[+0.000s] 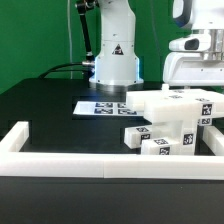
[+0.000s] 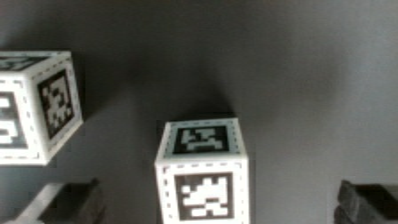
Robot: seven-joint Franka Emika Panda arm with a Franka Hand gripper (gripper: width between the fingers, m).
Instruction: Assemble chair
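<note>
The jaws stood fully apart and empty, straddling a tagged white block (image 2: 201,170) below them, apparently lined up to grip it. That block stood among the chair parts (image 1: 165,122) clustered on the black counter (image 1: 40,110), inside the white rail (image 1: 100,162).

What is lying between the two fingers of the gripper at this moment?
In the wrist view, a white tagged chair block sits between the open fingers, with bare dark table on each side of it; neither finger touches it.
</note>
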